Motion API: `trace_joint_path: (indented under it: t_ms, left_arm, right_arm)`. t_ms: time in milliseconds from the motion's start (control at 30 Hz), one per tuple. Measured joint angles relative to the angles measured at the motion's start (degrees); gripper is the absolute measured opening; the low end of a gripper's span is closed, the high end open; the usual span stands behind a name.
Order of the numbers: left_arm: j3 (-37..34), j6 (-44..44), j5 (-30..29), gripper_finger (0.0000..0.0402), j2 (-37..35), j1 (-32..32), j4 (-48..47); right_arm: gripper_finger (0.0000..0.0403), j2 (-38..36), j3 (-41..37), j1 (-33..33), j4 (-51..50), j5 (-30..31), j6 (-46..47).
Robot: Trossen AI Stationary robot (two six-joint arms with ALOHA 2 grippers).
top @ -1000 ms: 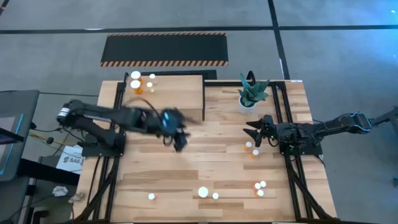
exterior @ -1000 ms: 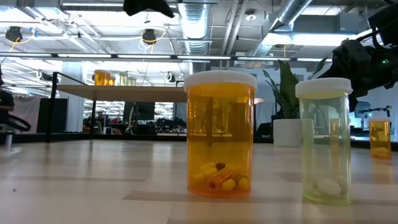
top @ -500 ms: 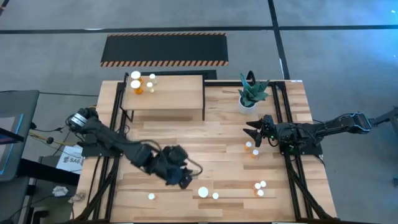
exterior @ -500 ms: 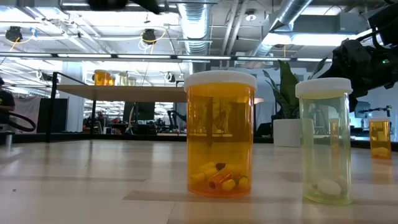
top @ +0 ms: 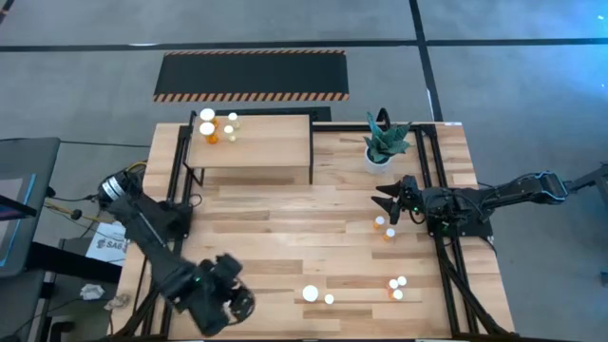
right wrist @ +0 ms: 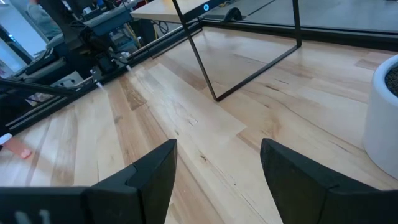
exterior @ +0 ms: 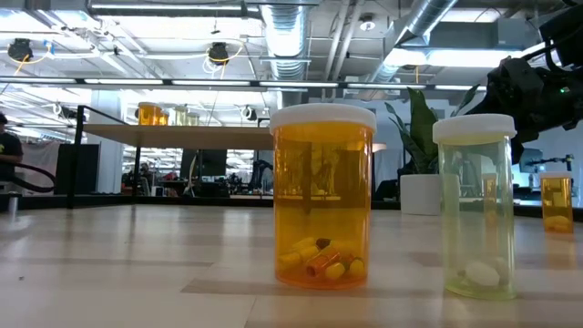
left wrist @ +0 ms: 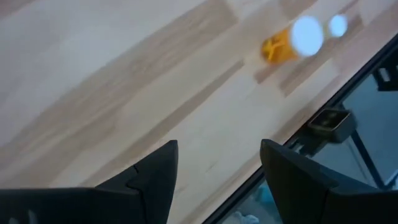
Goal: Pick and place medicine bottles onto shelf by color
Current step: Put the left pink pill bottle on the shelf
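Left jaws (top: pixel 231 302) swung to table's (top: pixel 285 228) near-left corner

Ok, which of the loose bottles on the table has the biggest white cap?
The orange medicine bottle near the table's front edge; its cap dwarfs its small neighbour's.

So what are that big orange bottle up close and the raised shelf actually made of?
The orange bottle looks like clear tinted plastic with a glossy finish: the pills inside show through its wall, and its white cap looks like matte plastic. The shelf seems to have a pale wood plank top with visible grain, on thin dark legs, probably metal.
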Motion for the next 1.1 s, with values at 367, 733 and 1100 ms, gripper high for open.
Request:
trace_joint_path:
  t_ms: [367,733,1100]
  left_arm:
    - [0.0,-10.9,0.0,0.0215,9.7,-6.7,-0.9]
    - [0.0,-13.5,2.5,0.0215,15.5,-6.3,-1.9]
    - [0.0,-15.6,3.4,0.0215,17.0,-5.7,-1.6]
  right_arm:
    - [0.0256,0.0,0.0,0.0,0.0,0.0,0.0]
    - [0.0256,0.0,0.0,0.0,0.0,0.0,0.0]
    - [0.0256,0.0,0.0,0.0,0.0,0.0,0.0]
